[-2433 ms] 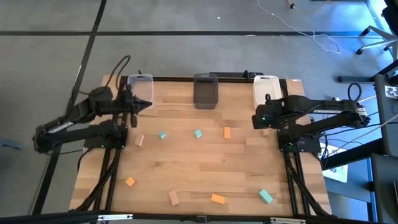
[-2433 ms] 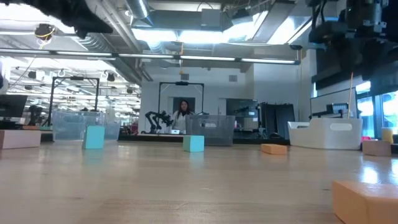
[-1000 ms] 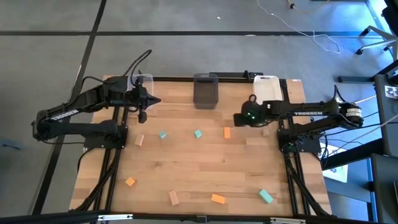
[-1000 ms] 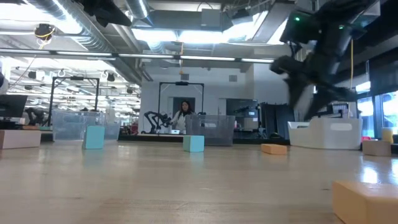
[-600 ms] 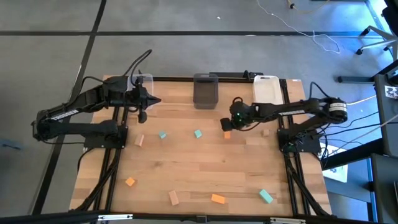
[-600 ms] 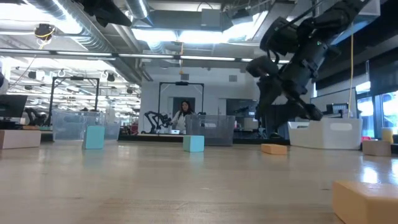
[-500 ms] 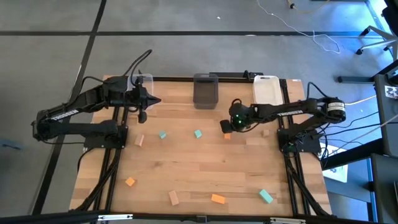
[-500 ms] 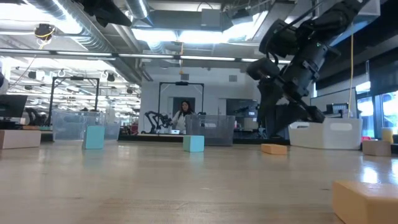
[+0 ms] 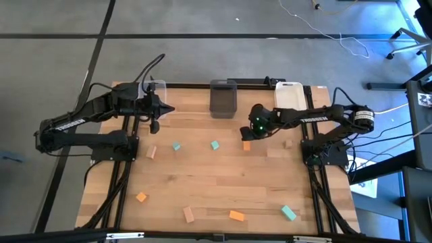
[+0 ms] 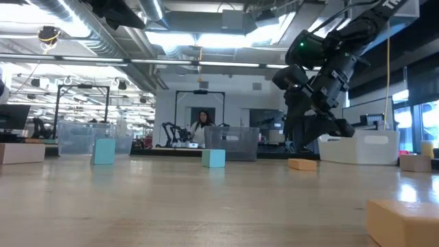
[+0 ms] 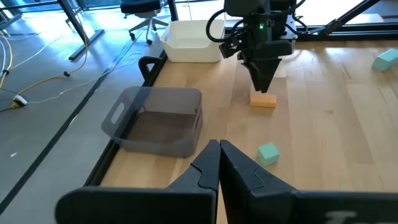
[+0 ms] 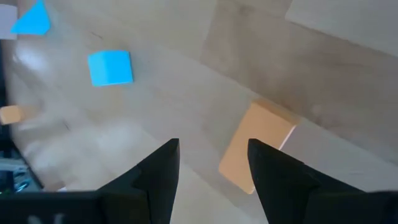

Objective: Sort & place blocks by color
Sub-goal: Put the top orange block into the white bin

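Several small blocks lie flat on the wooden table [image 9: 223,182]. An orange block [image 9: 247,144] lies right of centre. My right gripper [image 9: 247,135] hovers just above it, open, its fingers slanting down, and the block [image 12: 258,149] shows beside one fingertip of the gripper [image 12: 214,152]. From across the table, this gripper [image 11: 262,81] stands over the block [image 11: 263,100]. My left gripper [image 9: 164,109] is shut on nothing, raised near the far left [image 11: 217,152]. Teal blocks [image 9: 215,144] [image 9: 176,146] lie to the left.
A clear bin [image 9: 154,91], a grey bin [image 9: 223,98] and a white bin [image 9: 288,95] stand along the far edge. Tan blocks [image 9: 152,152] [image 9: 288,142] [image 9: 189,214], orange blocks [image 9: 141,197] [image 9: 236,216] and a teal block [image 9: 289,213] are scattered about.
My right gripper has swung from beside the white bin toward the table's left and come down over the orange block, tipping its fingers steeply downward; it has stayed open. No block has moved.
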Controlling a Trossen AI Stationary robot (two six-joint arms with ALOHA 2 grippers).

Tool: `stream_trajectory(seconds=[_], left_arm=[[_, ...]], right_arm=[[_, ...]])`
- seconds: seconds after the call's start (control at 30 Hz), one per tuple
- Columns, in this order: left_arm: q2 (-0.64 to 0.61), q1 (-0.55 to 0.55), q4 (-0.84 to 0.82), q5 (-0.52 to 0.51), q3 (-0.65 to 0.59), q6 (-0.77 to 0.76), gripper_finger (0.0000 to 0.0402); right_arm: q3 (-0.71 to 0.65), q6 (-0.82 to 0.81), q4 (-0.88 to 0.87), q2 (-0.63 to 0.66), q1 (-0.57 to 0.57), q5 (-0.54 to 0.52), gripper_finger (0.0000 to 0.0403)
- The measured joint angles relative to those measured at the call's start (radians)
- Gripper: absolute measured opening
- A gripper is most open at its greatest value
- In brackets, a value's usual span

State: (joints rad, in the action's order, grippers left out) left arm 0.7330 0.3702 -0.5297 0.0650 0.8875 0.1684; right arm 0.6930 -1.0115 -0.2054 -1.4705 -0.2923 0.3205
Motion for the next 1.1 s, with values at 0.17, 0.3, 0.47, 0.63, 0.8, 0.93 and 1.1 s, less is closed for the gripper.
stream_trajectory(seconds=[0.17,0.3,0.47,0.63,0.8,0.93,1.1], left_arm=[[0.000,0.000,0.000,0.000,0.000,0.000,0.0000],[0.000,0.000,0.000,0.000,0.000,0.001,0.0000],[0.000,0.000,0.000,0.000,0.000,0.001,0.0000],[0.000,0.000,0.000,0.006,0.000,0.001,0.0000],[0.000,0.000,0.000,0.007,0.000,-0.001,0.0000],[0.000,0.000,-0.001,0.007,0.000,-0.001,0.0000],[0.000,0.000,-0.001,0.007,0.000,-0.001,0.0000]], right_arm=[[0.000,-0.005,0.000,0.000,-0.015,0.022,0.0190],[0.000,0.005,0.007,0.000,-0.013,0.000,0.0190],[0.028,0.048,-0.044,0.016,-0.007,-0.068,0.0190],[0.197,0.160,-0.331,0.021,0.054,-0.309,0.0191],[0.415,0.222,-0.630,-0.011,0.115,-0.402,0.0191],[0.553,0.093,-0.856,-0.058,0.139,-0.418,0.0191],[0.672,-0.035,-1.049,-0.167,0.164,-0.400,0.0191]])
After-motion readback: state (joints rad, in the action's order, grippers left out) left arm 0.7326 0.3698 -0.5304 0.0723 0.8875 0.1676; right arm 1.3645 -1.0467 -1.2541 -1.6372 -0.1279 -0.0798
